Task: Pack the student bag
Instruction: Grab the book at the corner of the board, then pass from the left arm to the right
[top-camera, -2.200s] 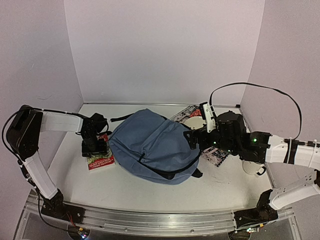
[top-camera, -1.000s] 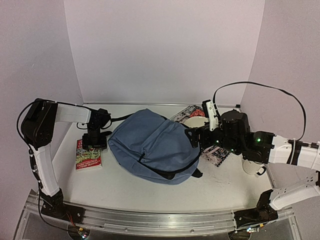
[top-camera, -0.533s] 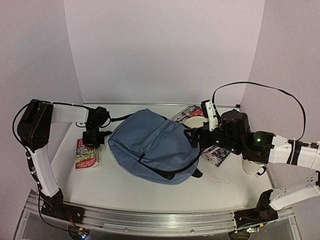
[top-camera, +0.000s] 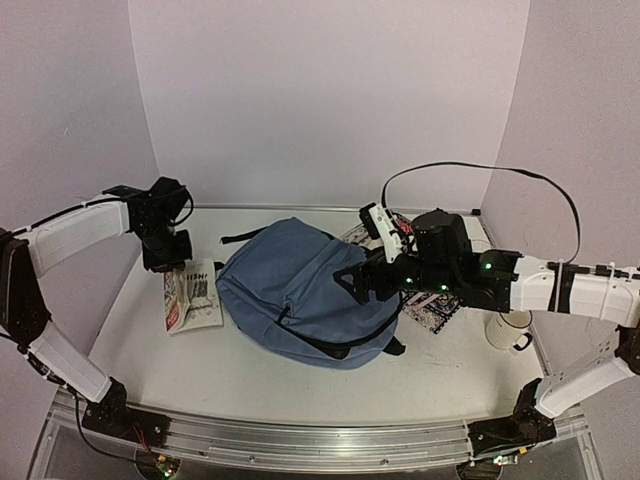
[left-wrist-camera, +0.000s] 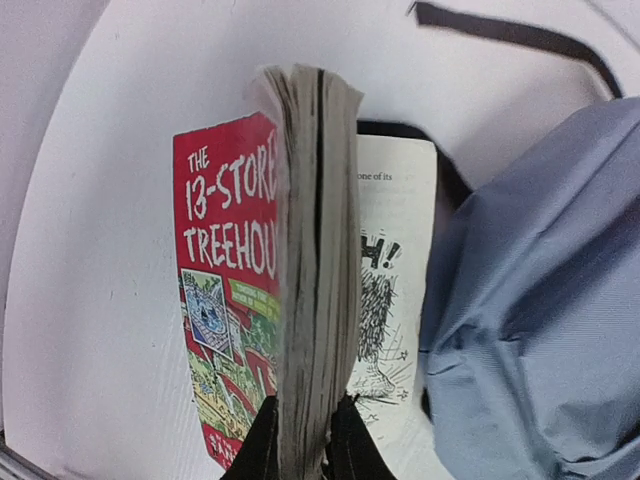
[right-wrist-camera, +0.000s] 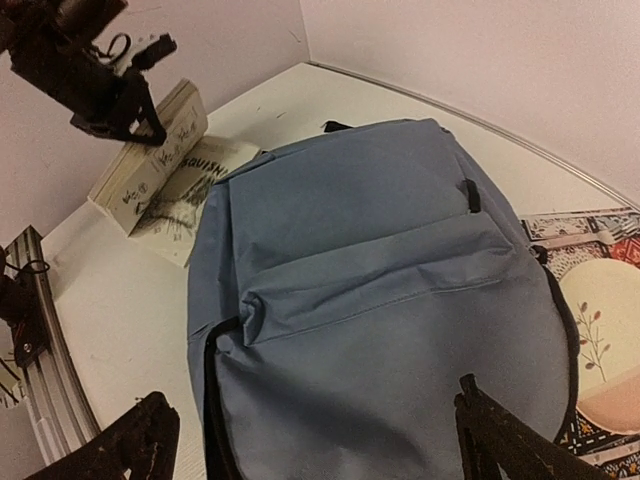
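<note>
"The left arm has swung up and back since a moment ago. The book (top-camera: 192, 295) isn't lying flat any more; it's tilting up off the table (top-camera: 300, 395)."

"Right. The left gripper (left-wrist-camera: 303, 440) is pinching the page block, jaws nearly together. The red cover is reading 'THE 13-STORE… TREEHOU…', with the rest cut off."

"And the right gripper (top-camera: 352, 280)?"

"Jaws spread wide, holding nothing, hovering over the student bag (top-camera: 300, 300)."

"Where's the bag sitting?"

"Mid-table, just beside the book. The left wrist view is showing a drawn page with 'one of its'. The right wrist view is showing the book's other side and a patterned placemat (right-wrist-camera: 600, 300) past the bag."
</note>
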